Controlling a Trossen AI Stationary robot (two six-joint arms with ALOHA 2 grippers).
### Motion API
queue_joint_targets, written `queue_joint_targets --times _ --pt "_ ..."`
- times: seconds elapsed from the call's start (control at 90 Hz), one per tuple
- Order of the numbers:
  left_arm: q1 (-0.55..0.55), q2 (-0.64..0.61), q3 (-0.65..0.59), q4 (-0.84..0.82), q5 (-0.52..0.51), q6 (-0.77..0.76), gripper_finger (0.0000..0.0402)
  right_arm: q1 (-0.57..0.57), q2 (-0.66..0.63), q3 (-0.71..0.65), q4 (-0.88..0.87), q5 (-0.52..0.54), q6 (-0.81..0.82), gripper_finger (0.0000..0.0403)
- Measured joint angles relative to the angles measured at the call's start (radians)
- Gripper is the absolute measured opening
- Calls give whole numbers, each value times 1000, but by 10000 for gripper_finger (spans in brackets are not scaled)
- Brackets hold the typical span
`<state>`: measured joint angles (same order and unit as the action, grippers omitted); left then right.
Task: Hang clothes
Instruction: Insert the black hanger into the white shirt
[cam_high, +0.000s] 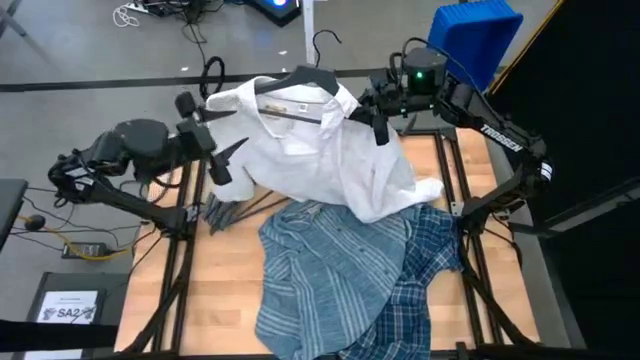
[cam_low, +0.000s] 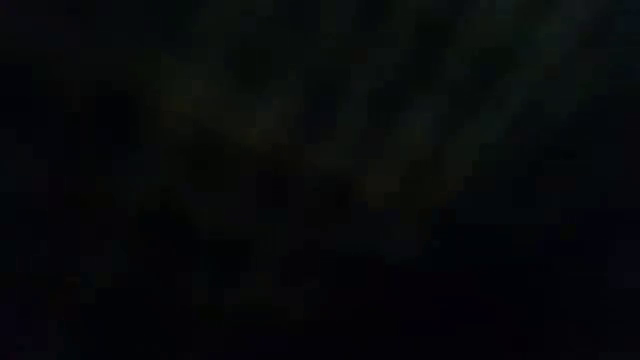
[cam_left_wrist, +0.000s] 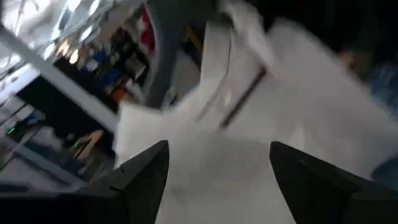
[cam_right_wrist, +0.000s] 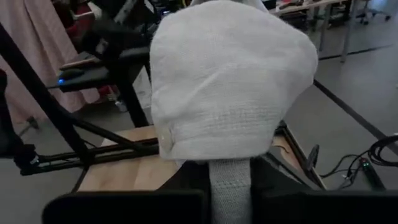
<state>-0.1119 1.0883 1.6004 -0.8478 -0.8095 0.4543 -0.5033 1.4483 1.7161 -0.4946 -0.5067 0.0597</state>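
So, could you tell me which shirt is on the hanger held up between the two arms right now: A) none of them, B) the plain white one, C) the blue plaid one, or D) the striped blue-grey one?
B: the white shirt is draped over the dark hanger, while the striped shirt and plaid shirt lie on the table.

white shirt (cam_high: 320, 150) on hanger, striped shirt (cam_high: 320, 275), plaid shirt (cam_high: 415, 290)
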Motion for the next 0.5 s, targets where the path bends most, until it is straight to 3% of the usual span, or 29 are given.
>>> queue_joint_targets --times 0.333,0.5 --pt "0 164 -2 -45 -294 97 257 9 -1 0 -38 -62 1 4" --pt "0 195 -2 -12 -318 169 242 22 -1 0 -65 -65 -17 4"
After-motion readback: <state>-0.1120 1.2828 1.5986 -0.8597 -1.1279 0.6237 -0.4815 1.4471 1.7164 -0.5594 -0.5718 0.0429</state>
